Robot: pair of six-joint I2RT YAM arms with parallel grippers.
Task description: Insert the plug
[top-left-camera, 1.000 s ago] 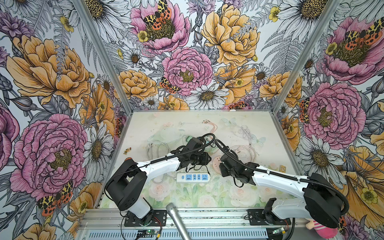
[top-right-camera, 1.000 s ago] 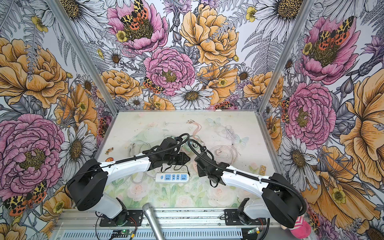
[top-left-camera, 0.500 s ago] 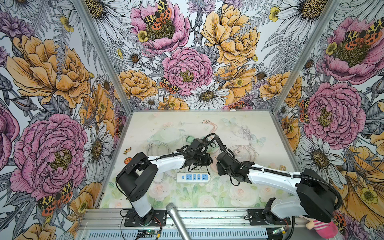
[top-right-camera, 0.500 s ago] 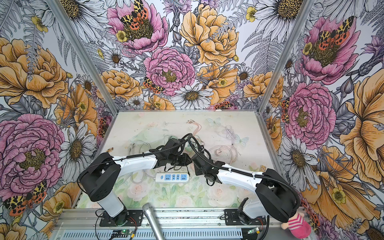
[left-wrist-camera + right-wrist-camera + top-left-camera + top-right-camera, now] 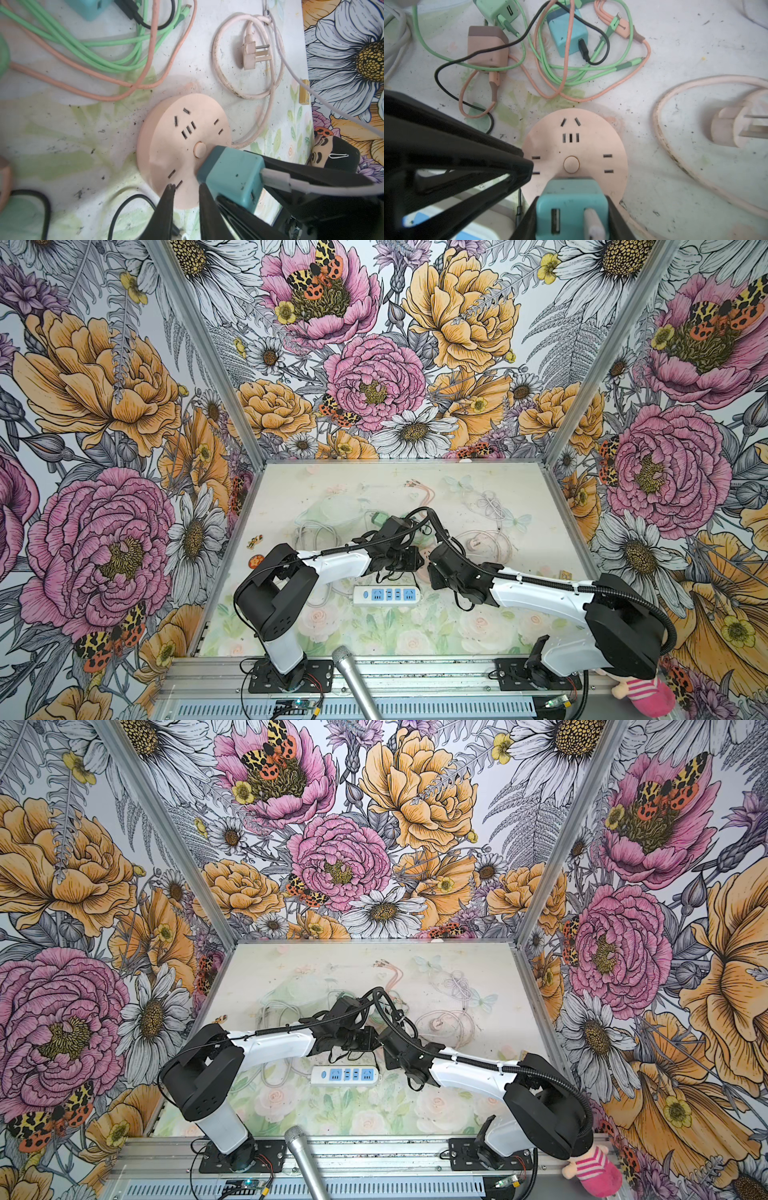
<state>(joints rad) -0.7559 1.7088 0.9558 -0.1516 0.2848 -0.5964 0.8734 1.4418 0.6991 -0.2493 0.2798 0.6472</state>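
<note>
My right gripper [image 5: 571, 209] is shut on a teal charger plug [image 5: 571, 197] with a white cable in its USB port. The plug [image 5: 232, 174] stands against the top of a round pink socket [image 5: 587, 145], near that socket's middle button; its prongs are hidden. In the left wrist view, my left gripper [image 5: 186, 187] hovers at the socket's [image 5: 166, 149] rim beside the plug, its jaws a little apart with nothing between them. In both top views the two grippers [image 5: 409, 560] [image 5: 388, 1048] meet mid-table and hide the socket.
A white power strip [image 5: 387, 594] lies just in front of the grippers. Green, pink and black cables with a second teal charger [image 5: 566, 35], a brown one [image 5: 488, 45] and a green one lie behind. A pink plug [image 5: 249, 54] on a coiled cord lies to the right.
The left arm's elbow has swung in towards the middle, and the right gripper has shifted slightly left with the teal plug. Both grippers' openings look unchanged.
</note>
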